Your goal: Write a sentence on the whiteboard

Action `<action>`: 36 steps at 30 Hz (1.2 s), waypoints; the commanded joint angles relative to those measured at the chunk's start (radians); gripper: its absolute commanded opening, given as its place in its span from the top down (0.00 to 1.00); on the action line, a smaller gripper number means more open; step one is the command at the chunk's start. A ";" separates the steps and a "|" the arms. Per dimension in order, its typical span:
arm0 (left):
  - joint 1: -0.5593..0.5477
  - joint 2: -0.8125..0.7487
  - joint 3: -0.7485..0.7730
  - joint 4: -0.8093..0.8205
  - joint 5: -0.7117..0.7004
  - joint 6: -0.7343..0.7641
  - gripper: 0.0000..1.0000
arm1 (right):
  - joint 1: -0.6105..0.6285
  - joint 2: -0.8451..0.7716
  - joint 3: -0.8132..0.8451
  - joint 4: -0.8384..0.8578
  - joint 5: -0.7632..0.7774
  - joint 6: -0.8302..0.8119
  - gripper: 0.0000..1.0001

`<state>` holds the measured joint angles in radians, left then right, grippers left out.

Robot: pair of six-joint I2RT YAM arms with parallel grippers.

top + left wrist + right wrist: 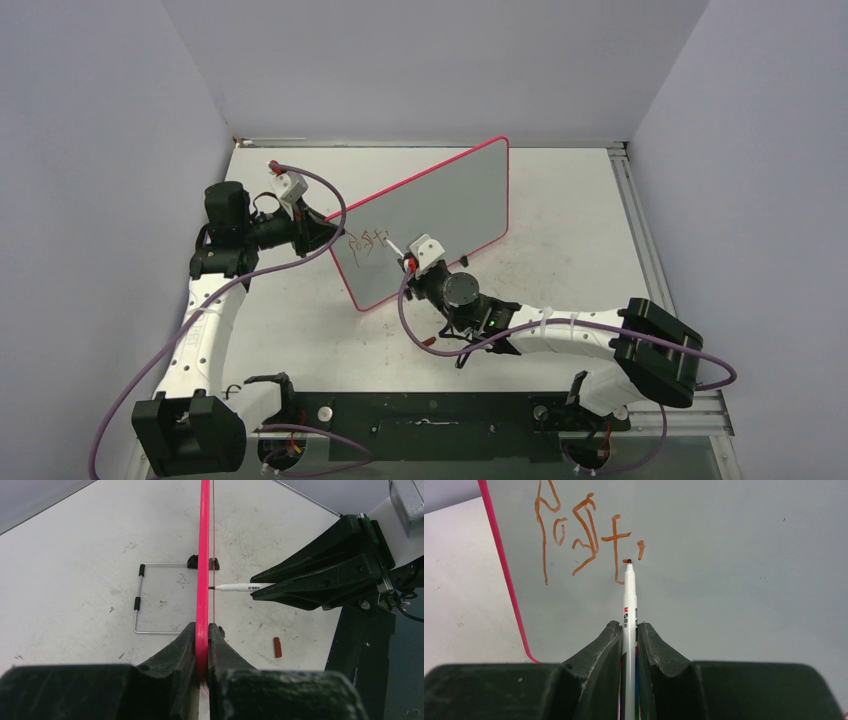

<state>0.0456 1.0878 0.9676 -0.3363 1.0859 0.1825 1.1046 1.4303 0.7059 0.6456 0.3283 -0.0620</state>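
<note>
The whiteboard [440, 205], pale grey with a red-pink rim, stands upright and slanted across the table. My left gripper [325, 236] is shut on its left edge; in the left wrist view the pink rim [204, 555] runs between the closed jaws of this gripper [202, 627]. My right gripper [629, 627] is shut on a white marker [629, 595], whose tip touches the board face [724, 555]. The sentence [584, 535] is an orange-red scrawl of a few strokes just above and left of the tip, also visible from above as the sentence [365, 243].
A red marker cap [277, 647] lies on the table in front of the board. Behind the board lies a wire stand [137, 600] with black feet. Grey walls close in the table on three sides, and a metal rail [640, 230] runs along its right edge.
</note>
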 commanded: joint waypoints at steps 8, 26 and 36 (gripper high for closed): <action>-0.004 0.002 0.014 -0.054 0.000 0.046 1.00 | -0.027 -0.052 0.004 0.044 0.002 -0.015 0.95; -0.004 0.003 0.014 -0.054 0.000 0.046 1.00 | -0.013 -0.066 0.023 0.051 -0.007 -0.037 0.95; -0.004 0.002 0.013 -0.054 0.000 0.046 1.00 | -0.015 -0.020 0.050 0.041 -0.014 -0.043 0.95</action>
<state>0.0456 1.0874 0.9676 -0.3378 1.0969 0.1844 1.0935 1.3933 0.7063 0.6422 0.3138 -0.0967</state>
